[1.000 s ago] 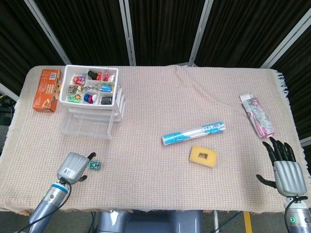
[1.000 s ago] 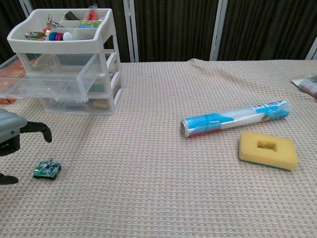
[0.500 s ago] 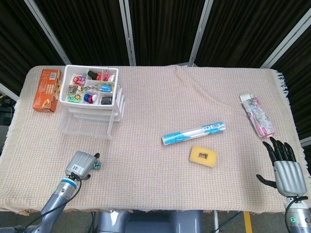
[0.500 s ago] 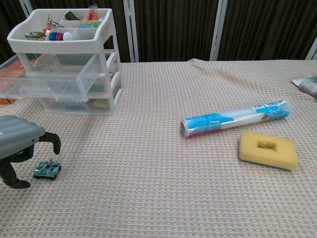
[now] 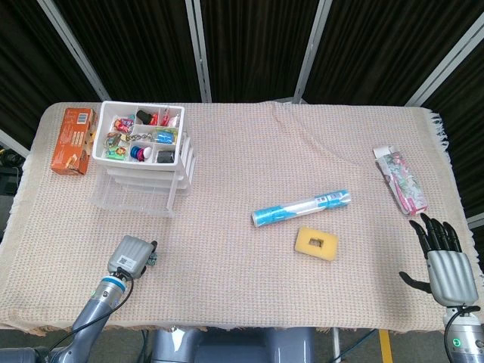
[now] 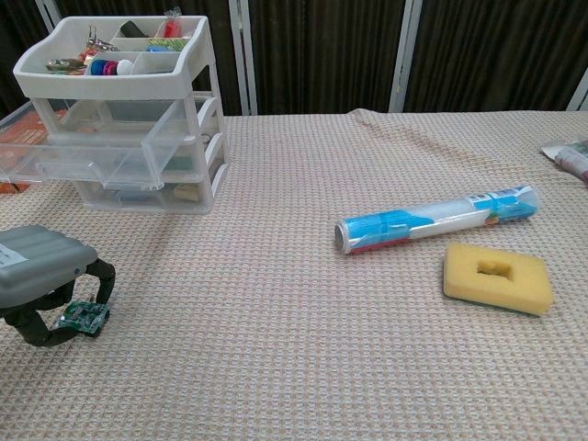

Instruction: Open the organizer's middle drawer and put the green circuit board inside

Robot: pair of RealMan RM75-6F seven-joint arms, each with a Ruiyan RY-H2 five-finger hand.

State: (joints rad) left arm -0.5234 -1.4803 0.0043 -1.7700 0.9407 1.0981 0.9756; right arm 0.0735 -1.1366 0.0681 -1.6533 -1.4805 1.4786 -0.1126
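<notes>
Left hand (image 6: 41, 280) sits low on the bench (image 6: 303, 367) at the lower left of the chest view, right on top of the green circuit board (image 6: 81, 315). Its dark fingers (image 6: 103, 278) curl down around the little board, one on the far side and the thumb on the near side, and they look like they touch it. I think the hand is just pinching it, but the board lies flat on the cloth and is not lifted yet. In the head view the board is almost hidden under the hand, with only a tiny bit peeking out by the fingers. The organizer (image 6: 124, 119) stands in the upper left of both views, up and away from the hand. Its middle drawer (image 6: 87, 163) is pulled out toward the front and looks open. So the next move would go up the frame from the hand to that drawer. Right hand (image 5: 448, 268) is far off at the lower right of the head view, fingers spread apart, holding nothing. So the left hand is much nearer to the board and the drawer.
</notes>
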